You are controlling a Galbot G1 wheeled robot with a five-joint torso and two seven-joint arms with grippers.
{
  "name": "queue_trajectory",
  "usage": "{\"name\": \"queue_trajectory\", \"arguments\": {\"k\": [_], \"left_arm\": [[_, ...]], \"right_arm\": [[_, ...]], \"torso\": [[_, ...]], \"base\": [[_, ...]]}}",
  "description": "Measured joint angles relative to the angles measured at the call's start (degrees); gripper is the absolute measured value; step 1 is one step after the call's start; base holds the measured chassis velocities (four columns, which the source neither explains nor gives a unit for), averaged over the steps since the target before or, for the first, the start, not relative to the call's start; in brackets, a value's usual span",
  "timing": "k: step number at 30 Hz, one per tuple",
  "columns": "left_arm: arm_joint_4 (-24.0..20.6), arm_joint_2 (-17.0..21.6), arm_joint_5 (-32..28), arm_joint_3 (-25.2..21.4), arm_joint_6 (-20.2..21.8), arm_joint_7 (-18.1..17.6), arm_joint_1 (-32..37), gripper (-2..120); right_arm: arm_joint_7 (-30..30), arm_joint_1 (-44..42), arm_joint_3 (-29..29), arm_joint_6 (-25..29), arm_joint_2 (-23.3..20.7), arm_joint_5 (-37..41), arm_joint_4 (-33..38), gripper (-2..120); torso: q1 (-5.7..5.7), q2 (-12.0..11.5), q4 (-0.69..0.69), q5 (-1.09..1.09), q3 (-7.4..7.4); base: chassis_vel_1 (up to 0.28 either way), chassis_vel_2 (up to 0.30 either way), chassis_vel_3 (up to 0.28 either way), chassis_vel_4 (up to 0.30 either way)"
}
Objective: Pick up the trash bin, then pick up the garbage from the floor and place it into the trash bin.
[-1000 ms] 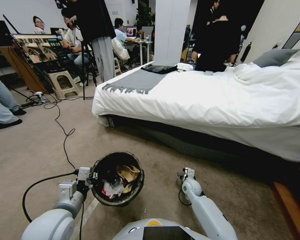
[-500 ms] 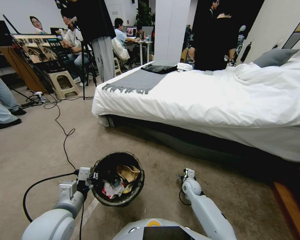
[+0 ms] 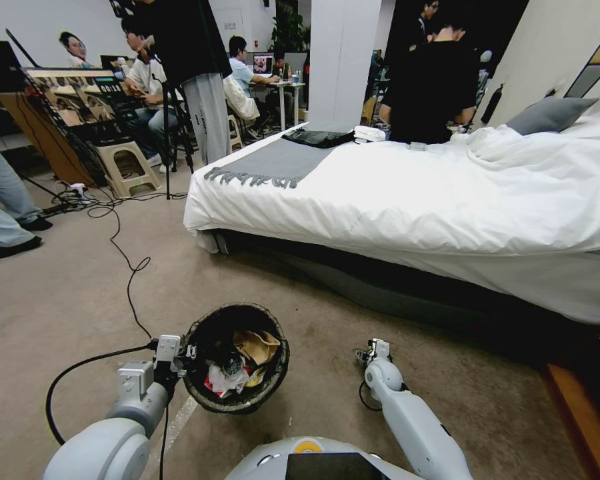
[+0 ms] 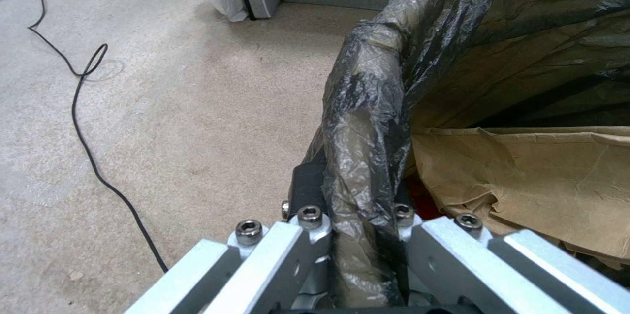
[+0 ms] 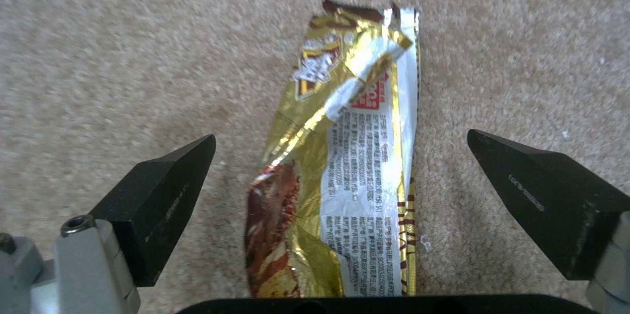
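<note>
The left hand (image 3: 183, 357) is clenched on the near-left rim of the bin (image 3: 273, 380), its fingers (image 4: 308, 191) pinching the dark bag liner (image 4: 367, 122) folded over that rim, one finger outside and one inside. In the head view the bin sits low in front of the robot, left of centre, over the beige carpet (image 3: 80, 293); whether it touches the carpet cannot be told. Inside it lie a tan paper scrap (image 3: 257, 345), a white wad (image 3: 228, 380), bits of red and yellow wrapper, and a small bottle (image 3: 232, 363). The left wrist view shows the tan paper (image 4: 525, 176) lying inside the bin, toward the side away from the gripped rim. The right hand (image 3: 373, 350) is lowered to the carpet to the right of the bin, well apart from it, near the dark base of the bed (image 3: 407, 193). Its fingers (image 5: 164, 196) are spread wide and released, one on each side of a flattened gold-and-white wrapper (image 5: 348, 171) that lies on the carpet between them, touching neither. The wrapper runs lengthwise away from the palm, with brown print at its near end and a red patch near the middle. A black cable (image 3: 123, 253) trails across the carpet to the left of the bin.
</note>
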Motion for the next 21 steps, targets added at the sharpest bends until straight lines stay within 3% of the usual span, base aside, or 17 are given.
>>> {"name": "queue_trajectory", "arguments": {"k": [21], "left_arm": [[0.0,0.3,0.0,0.0,0.0,0.0,0.0,1]], "right_arm": [[-1.0,0.5,-0.8,2.0,0.0,-0.7,-3.0,96]], "torso": [[0.00,0.0,0.00,0.00,0.00]], "base": [[0.000,0.000,0.000,0.000]]}}
